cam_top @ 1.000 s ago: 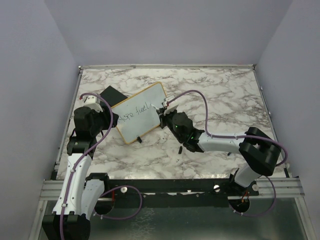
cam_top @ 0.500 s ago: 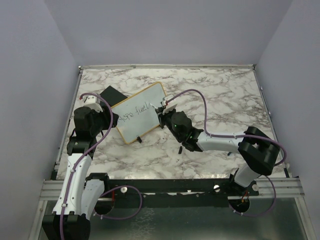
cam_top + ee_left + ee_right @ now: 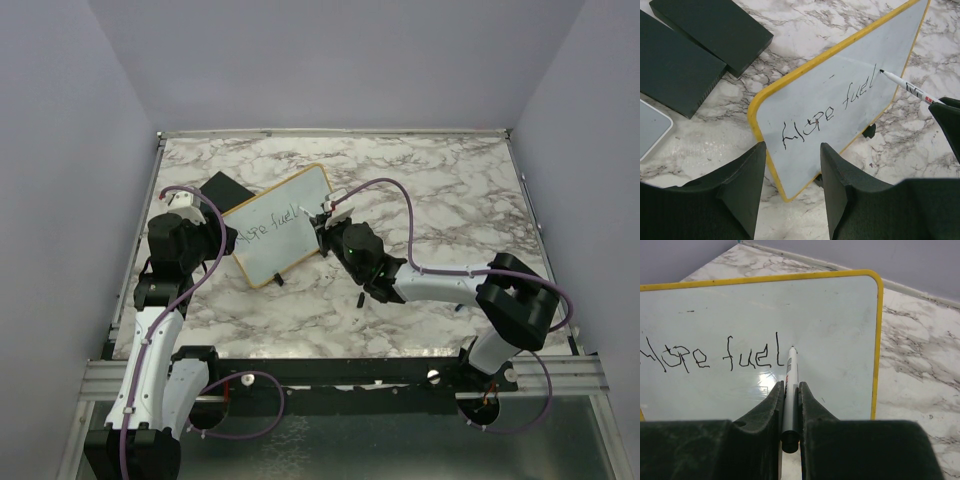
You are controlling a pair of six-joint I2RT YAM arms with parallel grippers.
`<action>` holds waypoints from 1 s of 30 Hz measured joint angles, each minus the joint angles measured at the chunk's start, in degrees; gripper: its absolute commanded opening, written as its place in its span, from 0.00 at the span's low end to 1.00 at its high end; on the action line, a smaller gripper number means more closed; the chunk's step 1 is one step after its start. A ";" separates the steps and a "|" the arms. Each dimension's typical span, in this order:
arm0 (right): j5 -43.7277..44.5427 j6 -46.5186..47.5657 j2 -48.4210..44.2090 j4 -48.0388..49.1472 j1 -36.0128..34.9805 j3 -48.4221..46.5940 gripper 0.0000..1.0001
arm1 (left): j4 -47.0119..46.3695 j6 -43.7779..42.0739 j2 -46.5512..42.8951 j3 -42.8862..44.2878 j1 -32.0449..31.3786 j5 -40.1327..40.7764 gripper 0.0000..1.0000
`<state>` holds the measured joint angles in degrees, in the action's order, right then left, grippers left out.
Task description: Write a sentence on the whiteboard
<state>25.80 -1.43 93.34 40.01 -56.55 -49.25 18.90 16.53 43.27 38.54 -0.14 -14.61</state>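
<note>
Toward the far left corner of the grey-veined marble table (image 3: 450,200) we find the small white whiteboard (image 3: 278,258) with its rounded corners and thin yellow-orange frame. It is propped at a tilt and set at a slant to the table edges, with two little black feet (image 3: 869,131) showing under its lower edge. Across the white face runs the sentence (image 3: 715,357), thin dark handwriting that reads "Hope fuel" so far.

Over on the right side, the right gripper (image 3: 791,385) has its fingers pinched tight round a slim white marker pen (image 3: 791,365). The pen points up the board, and its dark tip sits at the surface just beside the last letter "l".

Now the left gripper (image 3: 792,147): its jaws stand partly apart by the board's near left corner. We cannot tell whether they press on the board or stay clear of it.

Behind the board, by the table's left edge, lie two flat black rectangular blocks (image 3: 715,27) side by side, close to the frame but apart from it. Nearer the front edge, under the right arm, a small black piece (image 3: 357,298) lies on the marble.
</note>
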 measured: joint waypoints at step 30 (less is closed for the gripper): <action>-1.60 -0.33 -0.02 0.11 0.00 1.11 0.00 | 0.00 -0.02 0.02 0.00 0.00 -0.17 0.50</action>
<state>24.21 -1.76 93.32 40.12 -56.55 -48.14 18.90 16.51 43.29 38.54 -0.14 -14.79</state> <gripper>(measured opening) 0.134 0.496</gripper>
